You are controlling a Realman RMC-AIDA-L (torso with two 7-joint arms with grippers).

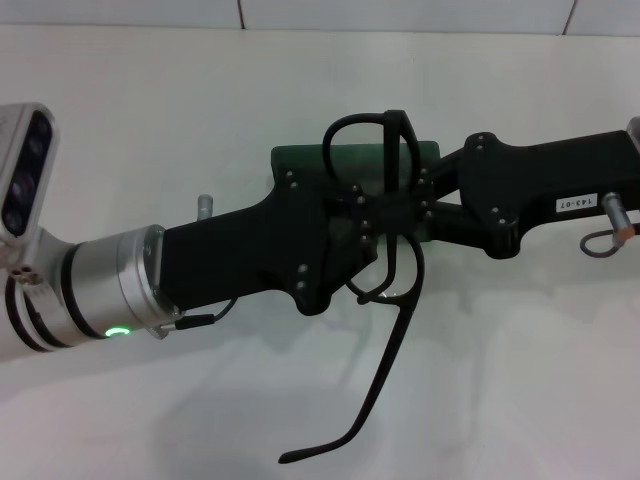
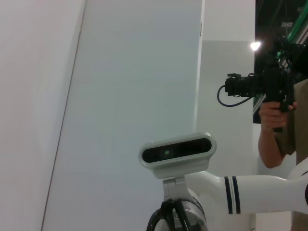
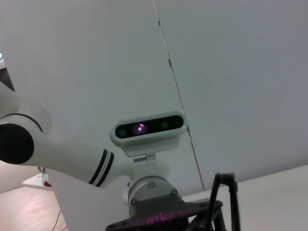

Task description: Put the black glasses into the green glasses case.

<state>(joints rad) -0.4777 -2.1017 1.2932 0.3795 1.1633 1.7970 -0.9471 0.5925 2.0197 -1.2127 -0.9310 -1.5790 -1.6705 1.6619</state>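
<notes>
Head view showed us both end effectors, left (image 1: 350, 215) and right (image 1: 415, 210), meeting closed on the black glasses (image 1: 385, 190) above the green glasses case (image 1: 300, 158) on the surface, and we judged them light, fragile, best held by the frame.

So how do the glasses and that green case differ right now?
The black glasses are thin wire-like frames held up between the left gripper and right gripper; the green glasses case is a hollow box lying on the table. The glasses are partly hidden, one temple hanging down; the case is mostly hidden.
</notes>
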